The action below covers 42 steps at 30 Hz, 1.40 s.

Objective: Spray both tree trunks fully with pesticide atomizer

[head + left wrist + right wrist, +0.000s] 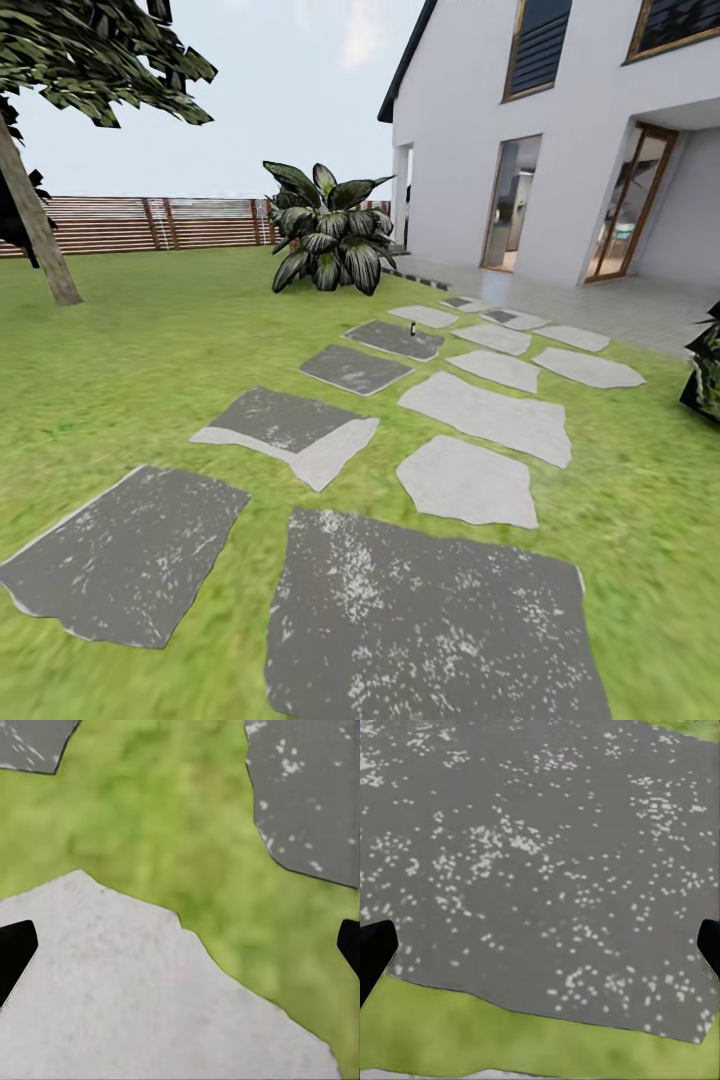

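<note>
Far ahead on the stepping-stone path stands a tiny dark upright bottle with a pale top, apparently the pesticide atomizer, too small to make out in detail. One tree trunk, thick and grey-brown, leans at the lawn's far left under dark foliage. My left gripper is open above a pale stone slab and grass, with black fingertips at the frame edges. My right gripper is open over a dark speckled slab, with nothing between its fingers.
Grey and pale stepping stones run across the lawn toward a white house with glass doors at the right. A large leafy bush stands beside the path. A slatted wooden fence closes the back. A dark plant sits at the right edge.
</note>
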### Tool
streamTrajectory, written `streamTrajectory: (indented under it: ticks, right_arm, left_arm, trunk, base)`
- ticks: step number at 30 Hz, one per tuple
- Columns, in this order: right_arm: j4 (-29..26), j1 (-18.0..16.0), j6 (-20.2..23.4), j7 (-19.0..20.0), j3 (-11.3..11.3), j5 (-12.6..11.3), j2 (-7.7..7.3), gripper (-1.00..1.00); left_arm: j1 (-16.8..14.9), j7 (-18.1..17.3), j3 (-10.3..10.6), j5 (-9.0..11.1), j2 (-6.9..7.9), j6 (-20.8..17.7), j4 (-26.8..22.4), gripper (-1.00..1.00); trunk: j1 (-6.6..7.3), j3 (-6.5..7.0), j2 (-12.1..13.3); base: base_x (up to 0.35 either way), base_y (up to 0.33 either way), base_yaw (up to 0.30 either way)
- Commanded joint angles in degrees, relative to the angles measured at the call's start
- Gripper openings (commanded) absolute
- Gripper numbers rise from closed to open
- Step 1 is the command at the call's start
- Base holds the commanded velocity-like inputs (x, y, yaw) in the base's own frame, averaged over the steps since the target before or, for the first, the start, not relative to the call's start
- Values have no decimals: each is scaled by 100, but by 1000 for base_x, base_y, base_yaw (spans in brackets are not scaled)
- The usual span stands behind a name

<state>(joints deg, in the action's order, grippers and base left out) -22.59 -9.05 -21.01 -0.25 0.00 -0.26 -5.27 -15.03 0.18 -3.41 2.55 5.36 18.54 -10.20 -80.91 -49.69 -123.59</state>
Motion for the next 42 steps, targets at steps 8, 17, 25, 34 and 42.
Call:
streamTrajectory:
  ticks: [8, 17, 25, 34, 42]
  right_arm:
    - [0, 0, 0, 0, 0, 0, 0, 100]
    - [0, 0, 0, -1, 0, 0, 0, 100]
    - [0, 0, 0, -1, -1, 0, 0, 100]
    - [0, 0, 0, -1, -5, 0, 0, 100]
    - [0, 0, -8, 1, 0, 5, 0, 100]
  left_arm:
    - [0, 0, 2, 0, 0, 0, 0, 100]
    - [0, 0, 1, 0, 0, 0, 0, 100]
    - [0, 0, 0, 0, 0, 0, 8, 100]
    - [0, 1, -1, 0, 0, 0, 9, 100]
    - [0, 1, -1, 0, 0, 0, 0, 100]
  trunk:
    - [0, 0, 0]
    - [0, 0, 0]
    - [0, 0, 0]
    - [0, 0, 0]
    - [0, 0, 0]
  base:
    - [338, 0, 0]
    - [338, 0, -139]
    - [338, 0, -226]
    - [338, 0, -12]
    - [338, 0, 0]
